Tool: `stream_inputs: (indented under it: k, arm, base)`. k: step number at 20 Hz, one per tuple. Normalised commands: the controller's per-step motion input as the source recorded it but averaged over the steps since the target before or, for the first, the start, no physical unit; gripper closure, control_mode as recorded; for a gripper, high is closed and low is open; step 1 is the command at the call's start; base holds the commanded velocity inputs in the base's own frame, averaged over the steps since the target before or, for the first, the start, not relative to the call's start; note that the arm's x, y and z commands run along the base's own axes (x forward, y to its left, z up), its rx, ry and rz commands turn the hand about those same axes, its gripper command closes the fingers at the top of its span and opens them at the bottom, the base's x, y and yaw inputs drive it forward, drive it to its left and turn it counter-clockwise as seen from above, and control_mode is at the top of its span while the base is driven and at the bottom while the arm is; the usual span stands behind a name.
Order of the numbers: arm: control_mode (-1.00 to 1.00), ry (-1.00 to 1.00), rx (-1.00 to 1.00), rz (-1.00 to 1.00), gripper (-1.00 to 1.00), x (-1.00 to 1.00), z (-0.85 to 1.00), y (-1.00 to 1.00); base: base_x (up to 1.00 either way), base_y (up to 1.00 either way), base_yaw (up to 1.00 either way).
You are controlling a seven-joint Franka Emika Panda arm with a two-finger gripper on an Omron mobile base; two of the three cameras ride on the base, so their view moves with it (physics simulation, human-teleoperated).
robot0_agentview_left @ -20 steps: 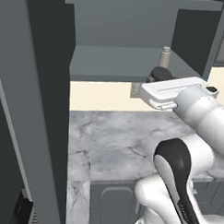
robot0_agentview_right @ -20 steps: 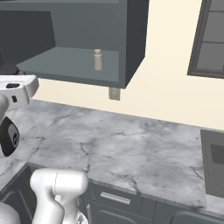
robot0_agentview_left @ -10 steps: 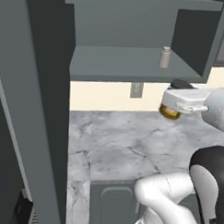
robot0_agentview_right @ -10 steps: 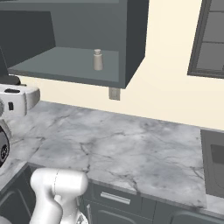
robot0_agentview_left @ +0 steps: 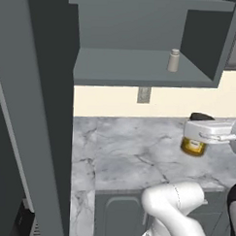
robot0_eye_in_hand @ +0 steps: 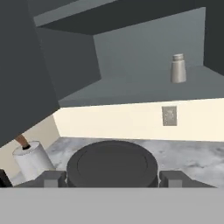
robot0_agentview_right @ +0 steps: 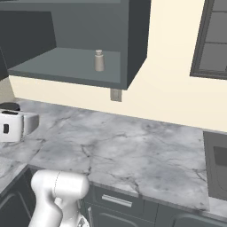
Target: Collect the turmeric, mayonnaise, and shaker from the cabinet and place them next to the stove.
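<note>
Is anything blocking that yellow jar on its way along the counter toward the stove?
Nothing visible does. The tool holds the turmeric over the marble counter, which runs bare to the stove.

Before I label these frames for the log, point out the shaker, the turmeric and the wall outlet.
shaker (robot0_agentview_right: 99, 60), right base view, on its pale body.
turmeric (robot0_agentview_left: 192, 146), left base view, on the amber glass below the gripper.
outlet (robot0_eye_in_hand: 169, 116), hand view, on the middle of its plate.

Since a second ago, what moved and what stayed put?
The gripper, shut on the turmeric, swung right, away from the cabinet, and now hangs lower over the counter. The shaker stayed on the shelf.
</note>
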Motion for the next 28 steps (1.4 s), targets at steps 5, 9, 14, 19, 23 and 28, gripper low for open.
stream_inputs:
  k: [5, 9, 14, 19, 23, 28]
  arm:
    - [-1.00, -0.03, -0.03, 0.01, 1.00, -0.20, -0.32, 0.03]
    - [1.00, 0.00, 0.00, 0.00, 1.00, 0.00, 0.00, 0.00]
    - [1.00, 0.00, 0.00, 0.00, 1.00, 0.00, 0.00, 0.00]
    - [1.00, 0.00, 0.00, 0.00, 1.00, 0.00, 0.00, 0.00]
    - [1.00, 0.00, 0.00, 0.00, 1.00, 0.00, 0.00, 0.00]
    - [1.00, 0.00, 0.00, 0.00, 1.00, 0.00, 0.00, 0.00]
  base:
    - [0.00, 0.00, 0.00]
    - [-0.37, -0.20, -0.04]
    - [-0.43, -0.54, -0.14]
    - [-0.45, -0.70, -0.20]
    - [-0.43, -0.79, -0.25]
    - [-0.37, -0.85, -0.25]
